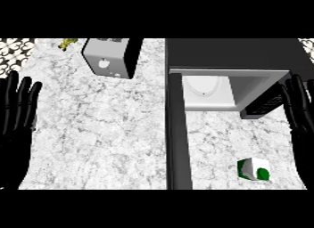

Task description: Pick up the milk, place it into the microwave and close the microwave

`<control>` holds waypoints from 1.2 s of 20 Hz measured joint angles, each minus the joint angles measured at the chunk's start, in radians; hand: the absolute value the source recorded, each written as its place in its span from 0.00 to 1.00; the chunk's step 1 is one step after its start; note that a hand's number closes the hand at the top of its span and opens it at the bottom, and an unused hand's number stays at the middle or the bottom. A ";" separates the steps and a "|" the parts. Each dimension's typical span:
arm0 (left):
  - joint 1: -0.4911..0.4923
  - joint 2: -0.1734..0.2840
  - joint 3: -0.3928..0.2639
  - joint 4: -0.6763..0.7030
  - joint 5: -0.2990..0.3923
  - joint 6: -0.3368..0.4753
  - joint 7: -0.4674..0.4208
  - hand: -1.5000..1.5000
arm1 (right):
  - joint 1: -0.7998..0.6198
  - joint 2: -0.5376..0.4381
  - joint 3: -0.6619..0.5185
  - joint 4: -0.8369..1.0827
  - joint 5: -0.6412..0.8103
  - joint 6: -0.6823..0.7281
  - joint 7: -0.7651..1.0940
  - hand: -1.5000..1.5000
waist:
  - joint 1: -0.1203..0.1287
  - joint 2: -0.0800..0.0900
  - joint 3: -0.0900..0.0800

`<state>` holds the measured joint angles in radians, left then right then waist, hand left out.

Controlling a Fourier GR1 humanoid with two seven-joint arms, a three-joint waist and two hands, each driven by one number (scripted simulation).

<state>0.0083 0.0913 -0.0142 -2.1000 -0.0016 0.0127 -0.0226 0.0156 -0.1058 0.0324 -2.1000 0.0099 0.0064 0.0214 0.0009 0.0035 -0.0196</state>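
The milk [254, 169] is a small white carton with green markings, standing on the marble counter near the lower right. Behind it the microwave [232, 55] has its dark top facing me and its pale cavity [209, 91] exposed. Its door [177, 133] is swung out and runs as a dark strip down the middle of the view, left of the milk. My right hand [303, 120] shows at the right edge, fingers straight and up, just right of the milk and apart from it. At the left edge my left hand [11, 120] rests open, fingers up.
A grey toaster [110, 58] stands at the back, left of the microwave. A small yellow-green object [68, 42] lies to the left of it near the patterned floor. The marble counter [100, 133] stretches between my left hand and the microwave door.
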 measured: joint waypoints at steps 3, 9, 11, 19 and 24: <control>0.022 -0.020 -0.040 -0.021 -0.034 0.008 -0.015 0.00 | 0.063 -0.014 -0.010 -0.064 -0.037 0.036 0.002 0.00 | -0.004 -0.003 0.010; 0.116 -0.072 -0.146 -0.053 -0.050 0.118 0.007 0.00 | 0.319 -0.076 -0.064 -0.222 -0.232 0.214 -0.078 0.00 | -0.022 -0.011 0.019; 0.174 -0.079 -0.176 -0.074 -0.036 0.140 0.006 0.00 | 0.404 -0.091 -0.088 -0.272 -0.283 0.267 -0.099 0.00 | -0.021 -0.011 0.019; 0.453 -0.076 -0.278 -0.224 -0.012 0.134 -0.060 0.00 | 0.678 -0.069 -0.194 -0.275 -0.315 0.461 -0.292 0.00 | -0.012 -0.012 0.020; 0.626 -0.043 -0.309 -0.283 0.015 0.093 -0.158 0.00 | 0.763 -0.017 -0.208 -0.274 -0.286 0.517 -0.376 0.00 | -0.004 -0.012 0.019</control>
<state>0.6347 0.0482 -0.3236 -2.3830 0.0138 0.1056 -0.1802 0.7790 -0.1230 -0.1754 -2.3736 -0.2765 0.5232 -0.3547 -0.0029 -0.0084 -0.0003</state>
